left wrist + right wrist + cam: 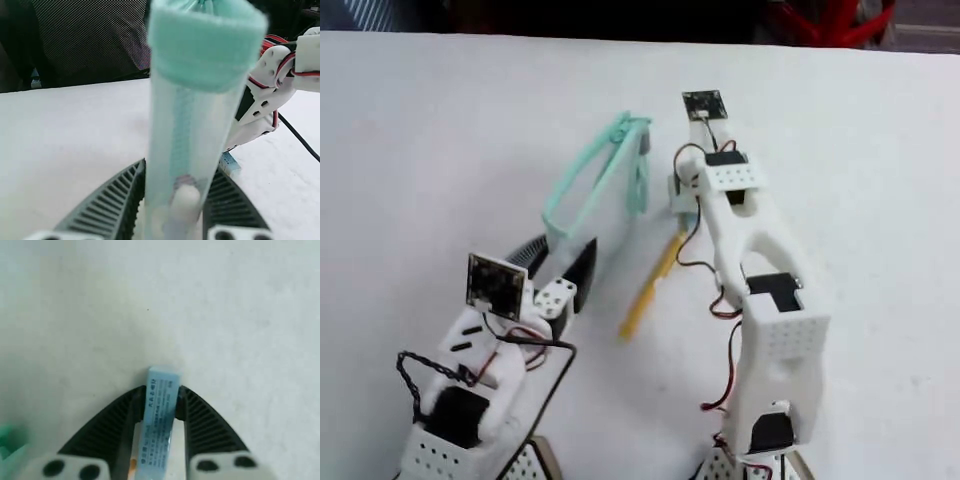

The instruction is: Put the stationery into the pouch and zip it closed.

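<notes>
The left claw [558, 258] is clenched on the near end of the pouch [595, 190]. The pouch's long axis runs toward the far edge of the tabletop [440, 150]. The right claw [161, 390], gripping an eraser [157, 420], sits just beside the pouch's far end. A pencil [650, 282] lies between the arms.

Robotics lab or office bench, likely: white table [420, 150], two printed arms [775, 330] with bare wiring [728, 385], mesh chair back [85, 40] behind.
</notes>
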Robot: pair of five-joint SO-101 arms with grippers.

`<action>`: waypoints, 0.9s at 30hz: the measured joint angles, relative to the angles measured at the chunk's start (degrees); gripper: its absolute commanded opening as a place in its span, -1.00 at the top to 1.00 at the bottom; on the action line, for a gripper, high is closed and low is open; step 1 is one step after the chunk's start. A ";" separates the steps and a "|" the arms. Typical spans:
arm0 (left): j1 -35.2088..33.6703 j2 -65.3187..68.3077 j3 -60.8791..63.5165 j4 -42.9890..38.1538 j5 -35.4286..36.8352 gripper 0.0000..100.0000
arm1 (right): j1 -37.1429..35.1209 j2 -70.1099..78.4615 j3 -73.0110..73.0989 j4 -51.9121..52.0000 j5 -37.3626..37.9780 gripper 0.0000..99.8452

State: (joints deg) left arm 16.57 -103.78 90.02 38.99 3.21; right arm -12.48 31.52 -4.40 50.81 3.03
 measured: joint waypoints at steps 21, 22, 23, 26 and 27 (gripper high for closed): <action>0.18 0.00 0.09 -0.97 0.09 0.67 | 0.00 -0.18 -0.53 3.16 0.35 0.96; 0.18 0.00 0.09 -0.97 0.09 0.67 | 0.00 -0.62 -0.09 3.34 0.35 0.96; 0.18 0.00 0.09 -0.97 0.09 0.67 | -0.09 -1.14 0.62 3.43 0.35 0.96; 0.18 0.00 0.09 -0.97 0.09 0.67 | -0.09 -3.60 3.78 3.43 0.35 0.96; 0.18 0.00 0.09 -1.23 0.09 0.67 | -0.09 -4.57 4.84 3.43 0.35 0.96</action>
State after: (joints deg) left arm 16.75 -103.78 90.11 37.76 3.30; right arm -12.57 26.95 0.44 54.24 3.38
